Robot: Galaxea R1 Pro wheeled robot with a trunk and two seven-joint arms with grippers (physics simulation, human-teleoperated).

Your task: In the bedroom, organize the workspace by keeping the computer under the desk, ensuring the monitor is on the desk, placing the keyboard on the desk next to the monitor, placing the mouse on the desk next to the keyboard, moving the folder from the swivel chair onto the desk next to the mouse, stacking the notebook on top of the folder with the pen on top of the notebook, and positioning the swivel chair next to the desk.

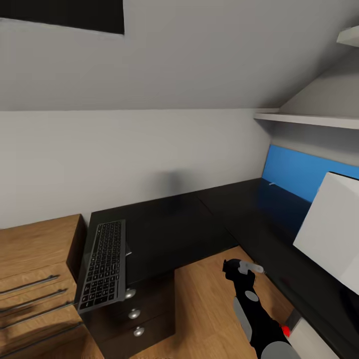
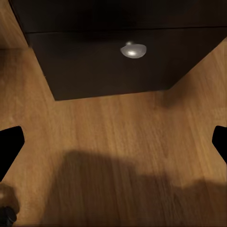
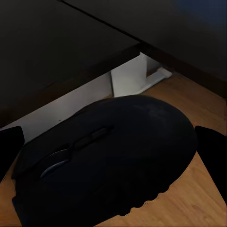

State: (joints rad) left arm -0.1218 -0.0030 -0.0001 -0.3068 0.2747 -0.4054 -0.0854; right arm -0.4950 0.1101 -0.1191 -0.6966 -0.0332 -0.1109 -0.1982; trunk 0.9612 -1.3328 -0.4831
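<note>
Right end effector [image 1: 243,269] clamped on mouse [image 3: 113,156], seen close from its wrist. Keyboard [image 1: 102,267] overhanging black surface [image 1: 169,229]. Left end effector [image 2: 113,142] spread apart above floor [image 2: 118,156].

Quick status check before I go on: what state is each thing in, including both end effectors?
Mouse: off the desk, held between the right fingers.
Right end effector: shut on the mouse, over the floor by the desk.
Left end effector: open, holding nothing, above the floor.
Keyboard: on the desk's left end, near end past the edge.
Monitor: on the desk, white back showing.
Drawers: shut.
</note>
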